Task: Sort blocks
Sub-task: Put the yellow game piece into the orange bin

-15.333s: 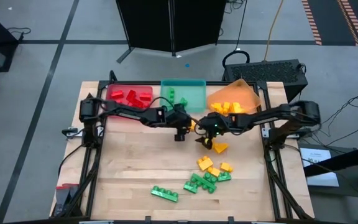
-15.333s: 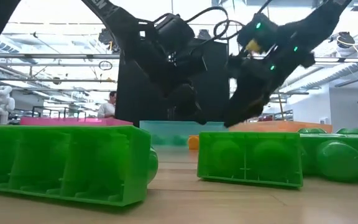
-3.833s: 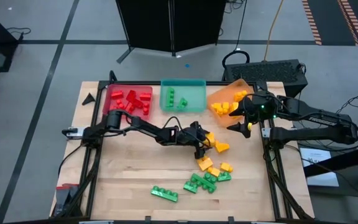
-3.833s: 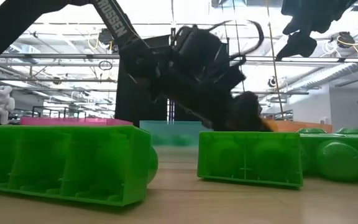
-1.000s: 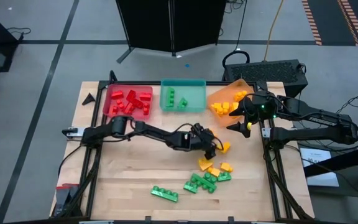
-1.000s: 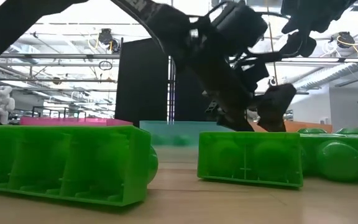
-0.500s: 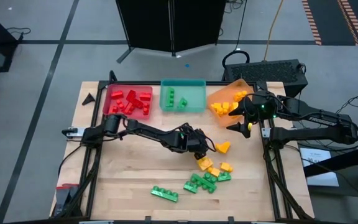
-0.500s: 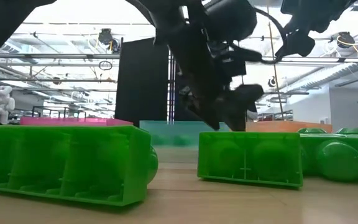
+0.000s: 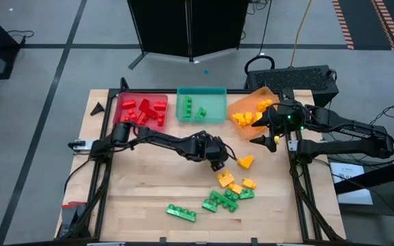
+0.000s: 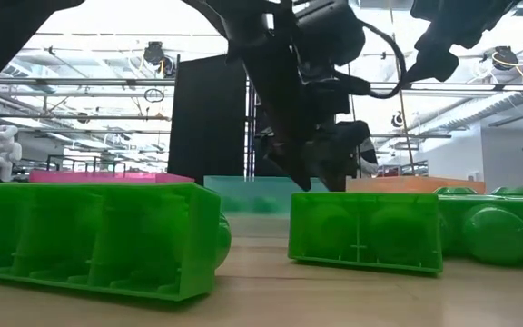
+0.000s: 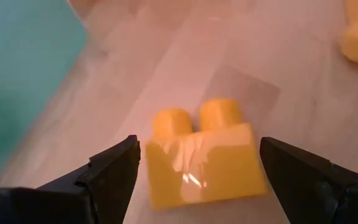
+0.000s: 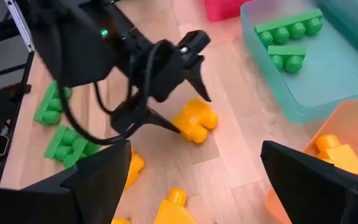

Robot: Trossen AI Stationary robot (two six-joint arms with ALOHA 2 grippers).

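Red blocks [image 9: 143, 111] lie heaped at the far left, 2 green blocks [image 9: 193, 109] sit at the far centre, and yellow blocks [image 9: 249, 117] are piled at the far right. On the bare wood, 1 yellow 2-stud block [image 11: 201, 155] lies on its side at mid-table. Nearer lie more loose yellow blocks [image 9: 232, 182], then a cluster of green blocks [image 9: 220, 200] and a long green block [image 9: 181, 212] nearest of all.

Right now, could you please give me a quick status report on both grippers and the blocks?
Left gripper open, straddling small yellow two-stud plastic block on table. Right gripper open, empty, beside translucent orange tray. Nothing in the way.
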